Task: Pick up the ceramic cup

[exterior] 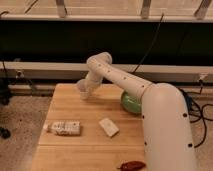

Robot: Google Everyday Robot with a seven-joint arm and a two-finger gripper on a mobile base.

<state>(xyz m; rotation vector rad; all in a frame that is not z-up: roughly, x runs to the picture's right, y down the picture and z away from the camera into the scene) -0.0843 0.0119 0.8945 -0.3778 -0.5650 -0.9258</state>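
Observation:
The ceramic cup (81, 89) is small and white and stands near the far left of the wooden table (90, 150). My gripper (89, 86) is at the end of the white arm, right at the cup's right side and touching or nearly touching it. The wrist hides part of the cup.
A green bowl (130, 103) sits behind my arm at the table's right. A white packet (108, 126) lies mid-table and a lying labelled bottle (64, 128) at the left. A red pepper-like thing (131, 165) lies at the front edge. A dark wall with rails is behind.

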